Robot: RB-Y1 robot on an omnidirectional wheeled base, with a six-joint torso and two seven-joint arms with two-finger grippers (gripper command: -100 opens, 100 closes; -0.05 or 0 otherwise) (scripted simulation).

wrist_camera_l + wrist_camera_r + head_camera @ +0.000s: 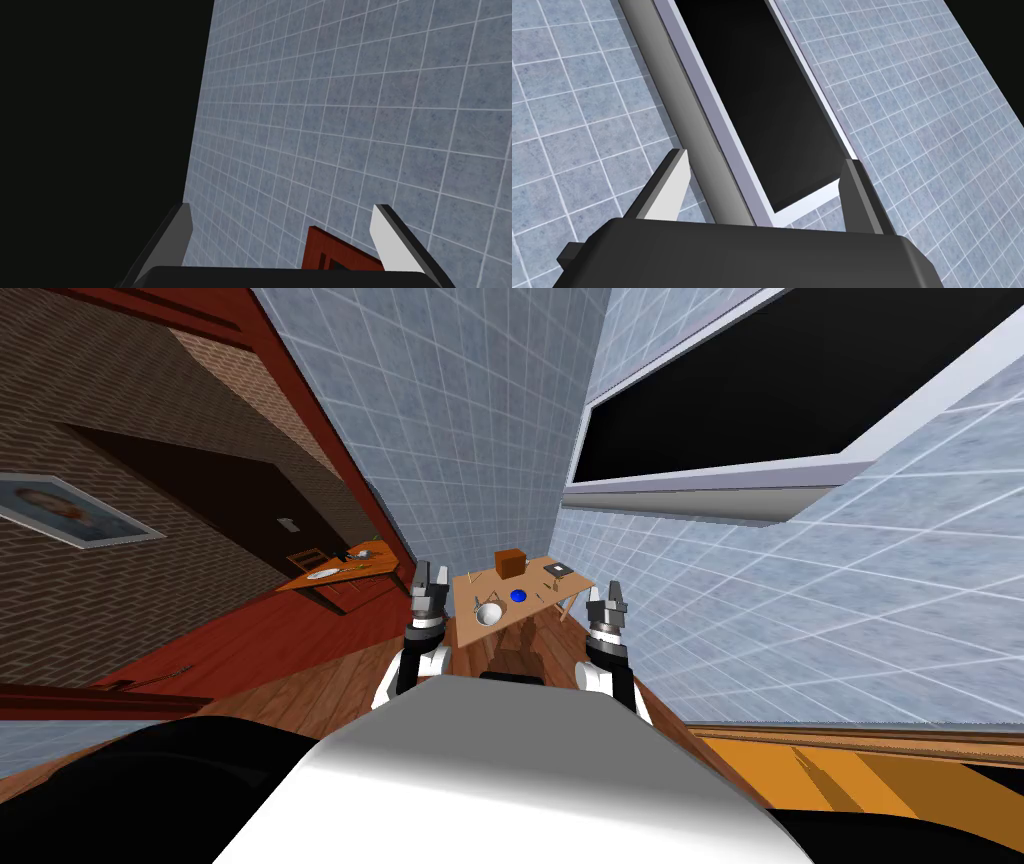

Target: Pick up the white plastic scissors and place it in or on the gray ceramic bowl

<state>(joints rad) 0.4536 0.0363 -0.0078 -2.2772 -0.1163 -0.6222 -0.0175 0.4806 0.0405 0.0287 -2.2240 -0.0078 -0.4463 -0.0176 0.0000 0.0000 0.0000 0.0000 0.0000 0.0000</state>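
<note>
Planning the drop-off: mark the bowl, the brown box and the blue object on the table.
bowl (pixel 489 615), head view, bare inside.
brown box (pixel 511 562), head view, front face.
blue object (pixel 518 596), head view, its middle.

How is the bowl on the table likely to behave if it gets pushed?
The bowl looks round and open-topped, so it probably sits stably and won't tip easily. It stands close to the near edge of the table, so a push toward me might slide it off. Its weight can't be judged here.
</note>
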